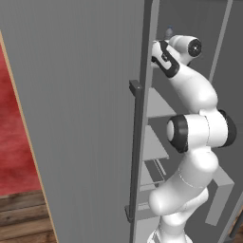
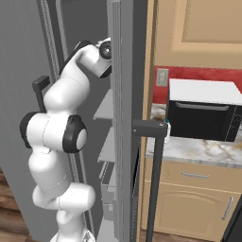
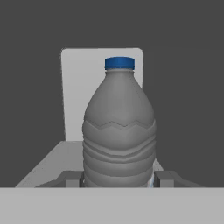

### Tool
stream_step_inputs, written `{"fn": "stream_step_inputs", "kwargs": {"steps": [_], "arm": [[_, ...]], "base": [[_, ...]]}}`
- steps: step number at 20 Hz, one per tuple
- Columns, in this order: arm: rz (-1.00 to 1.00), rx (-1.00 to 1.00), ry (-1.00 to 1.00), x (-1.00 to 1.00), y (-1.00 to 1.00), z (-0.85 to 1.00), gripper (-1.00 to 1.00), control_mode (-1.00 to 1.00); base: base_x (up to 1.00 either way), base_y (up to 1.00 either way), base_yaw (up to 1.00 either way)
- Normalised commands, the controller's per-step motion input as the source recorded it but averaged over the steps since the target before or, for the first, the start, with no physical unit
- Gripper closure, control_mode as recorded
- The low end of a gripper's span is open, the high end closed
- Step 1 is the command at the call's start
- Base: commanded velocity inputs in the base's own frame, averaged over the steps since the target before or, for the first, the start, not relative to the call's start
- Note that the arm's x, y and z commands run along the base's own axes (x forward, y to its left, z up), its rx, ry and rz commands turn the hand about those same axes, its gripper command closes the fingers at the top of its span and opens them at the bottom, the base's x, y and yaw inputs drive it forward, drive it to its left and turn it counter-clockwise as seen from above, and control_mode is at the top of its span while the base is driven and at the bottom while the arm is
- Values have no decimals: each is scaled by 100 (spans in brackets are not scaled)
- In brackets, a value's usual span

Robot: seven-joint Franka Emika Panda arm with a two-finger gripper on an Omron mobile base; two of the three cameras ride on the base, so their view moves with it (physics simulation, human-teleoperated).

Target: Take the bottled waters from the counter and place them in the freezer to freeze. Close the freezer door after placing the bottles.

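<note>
One bottle (image 3: 119, 127), grey and ribbed with a blue cap, stands upright before your hand camera, deep inside the grey freezer (image 1: 190, 28). Your gripper's (image 3: 118, 178) two grey fingertips (image 3: 72, 178) sit at either side of its base, the jaws clamped on it. Behind it you see a pale rectangular panel set in the dark back wall, and a grey shelf beneath.

From the left base view, the freezer door (image 1: 76, 118) stands swung open at your left, its dark vertical bar handle (image 1: 135, 152) at the edge. To its right your white arm (image 1: 194, 133) rises from the lower right and reaches up into the compartment, past grey inner shelves (image 1: 154, 142). A small blue cap shows just above the wrist.

From the right base view, your arm bends into the open freezer at left. A second grey door (image 2: 120, 118) stands edge-on at centre. Further right, a black oven (image 2: 201, 116) with a white top sits on the marble counter (image 2: 198, 151), above tan cabinets (image 2: 189, 198), with a red wall behind.
</note>
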Motion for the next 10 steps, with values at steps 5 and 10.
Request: {"fn": "stream_step_inputs", "kwargs": {"steps": [5, 10], "arm": [[0, 0, 0, 11, 0, -1, 100, -100], [0, 1, 0, 9, 0, 0, 100, -100]], "base": [[0, 0, 0], [0, 0, 0]]}}
